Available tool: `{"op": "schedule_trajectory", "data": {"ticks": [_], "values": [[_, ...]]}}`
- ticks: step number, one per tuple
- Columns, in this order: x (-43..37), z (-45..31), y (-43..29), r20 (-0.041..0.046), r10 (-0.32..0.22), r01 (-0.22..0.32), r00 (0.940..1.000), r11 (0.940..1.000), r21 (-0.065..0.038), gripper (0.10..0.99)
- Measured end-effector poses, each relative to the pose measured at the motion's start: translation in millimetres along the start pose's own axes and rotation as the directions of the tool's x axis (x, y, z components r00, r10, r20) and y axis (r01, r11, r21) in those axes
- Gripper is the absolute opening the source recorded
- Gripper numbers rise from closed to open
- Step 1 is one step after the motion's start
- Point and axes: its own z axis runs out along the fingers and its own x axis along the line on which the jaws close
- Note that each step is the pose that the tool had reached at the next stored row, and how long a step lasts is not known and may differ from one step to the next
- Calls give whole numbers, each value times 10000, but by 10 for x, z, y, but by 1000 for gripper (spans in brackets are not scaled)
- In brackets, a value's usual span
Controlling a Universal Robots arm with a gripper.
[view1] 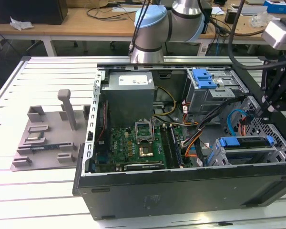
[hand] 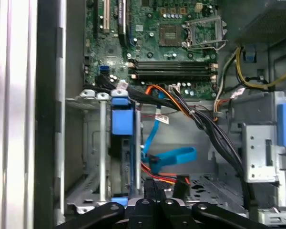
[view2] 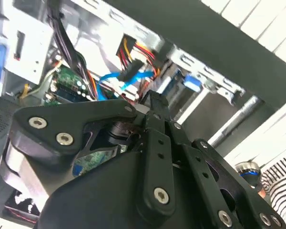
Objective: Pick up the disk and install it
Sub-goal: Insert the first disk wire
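your jaws point(hand: 158, 192) look pressed together in the first wrist view, with nothing visible between them. they hang inside the open computer case point(view1: 181, 195), just above a bundle of red and orange wires point(hand: 158, 175) and close to a looped blue flat cable point(hand: 174, 156).

the disk point(hand: 121, 119) sits beside that cable, edge-on in the metal drive cage point(hand: 93, 143) and apart from the jaws, with the blue end of its carrier facing the memory slots point(hand: 171, 69). in the exterior view the disk point(view1: 245, 143) lies in the cage at the case's near corner, toward the exterior view's right, and the black gripper hovers over that end.

further out, the green motherboard point(view1: 128, 143) covers the case floor. the grey power supply point(view1: 128, 93) stands behind it, and a blue latch point(view1: 203, 78) tops the far drive bay. the arm point(view1: 162, 24) rises behind the case. the case rests on a slatted tabletop point(view1: 19, 191), and a grey moulded fixture point(view1: 47, 129) sits toward the exterior view's left.
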Motion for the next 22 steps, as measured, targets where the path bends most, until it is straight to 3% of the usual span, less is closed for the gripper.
{"op": "schedule_trajectory", "data": {"ticks": [3,4,8,15,19,22], "values": [[-237,53,-82,0,0,0,10000,10000,-4,106],[-272,81,-97,0,-1,1,10000,10000,-6,106],[-294,134,-100,2,94,-94,10000,10000,-5,106],[-300,139,-101,-22,162,-162,9999,9999,-4,106],[-304,70,-96,-96,166,-166,9998,9999,-2,106],[-304,68,-96,-95,166,-166,9998,9999,-2,106]]}}
